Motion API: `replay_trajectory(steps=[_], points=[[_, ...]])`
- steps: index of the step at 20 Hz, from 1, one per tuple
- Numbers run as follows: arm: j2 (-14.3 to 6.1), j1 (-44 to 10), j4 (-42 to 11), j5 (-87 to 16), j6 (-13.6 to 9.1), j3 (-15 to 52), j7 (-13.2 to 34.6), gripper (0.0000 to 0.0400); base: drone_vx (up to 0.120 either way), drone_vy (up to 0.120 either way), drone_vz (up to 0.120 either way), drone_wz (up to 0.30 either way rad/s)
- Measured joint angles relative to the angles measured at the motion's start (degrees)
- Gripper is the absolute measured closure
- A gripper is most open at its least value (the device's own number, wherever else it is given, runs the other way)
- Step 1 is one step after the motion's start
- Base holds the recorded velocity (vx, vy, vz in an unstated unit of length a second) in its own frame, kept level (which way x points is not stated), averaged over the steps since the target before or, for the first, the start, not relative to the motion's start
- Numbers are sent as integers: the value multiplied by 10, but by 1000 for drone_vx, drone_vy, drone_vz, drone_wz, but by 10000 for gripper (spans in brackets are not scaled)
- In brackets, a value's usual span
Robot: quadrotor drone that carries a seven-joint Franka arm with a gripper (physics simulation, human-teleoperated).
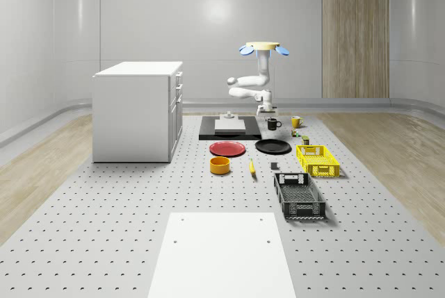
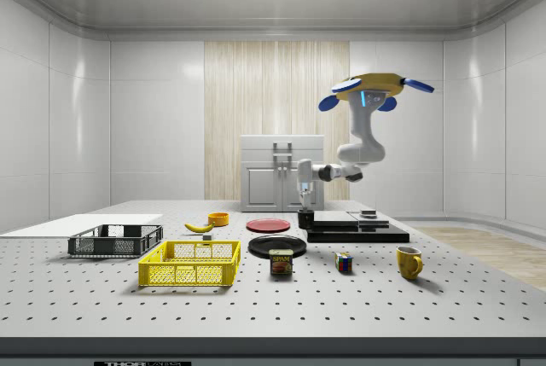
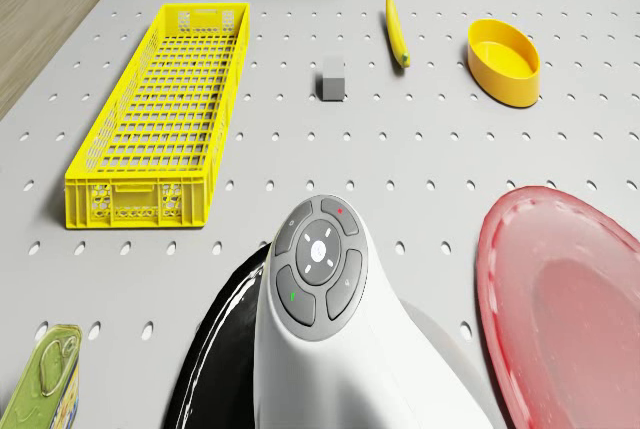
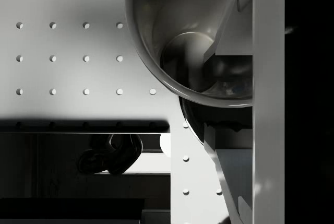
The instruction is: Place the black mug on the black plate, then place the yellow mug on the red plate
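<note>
The black mug stands on the table beside a black slab, seen from above as the black mug. I hover over the table's far end, drone body high above the mug. My gripper hangs open over the mug's rim, one finger inside, the other finger outside. From the side, the gripper sits just over the black mug. The black plate and red plate lie nearer the front. The yellow mug stands to the whole-scene view's right.
A white cabinet stands at the whole-scene view's left. A yellow crate, black crate, yellow bowl, banana and small grey block lie in front of the plates. A can and puzzle cube sit near the yellow mug.
</note>
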Motion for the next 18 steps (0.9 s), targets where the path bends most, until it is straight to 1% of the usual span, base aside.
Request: replay_trajectory(steps=[2, 3, 8, 10, 11, 18], points=[[-1, 0, 0, 0, 1, 0, 0, 290, 120, 0, -120, 0], [-1, -1, 0, 1, 1, 0, 0, 290, 120, 0, -40, 0], [-3, -2, 0, 2, 3, 1, 1, 290, 120, 0, 0, 0], [-4, -2, 0, 2, 4, 1, 2, 290, 120, -120, 0, 0], [-4, -2, 0, 2, 4, 1, 2, 290, 120, -40, 0, 0], [-7, -3, 1, 3, 6, 1, 3, 290, 120, 0, 0, 0]])
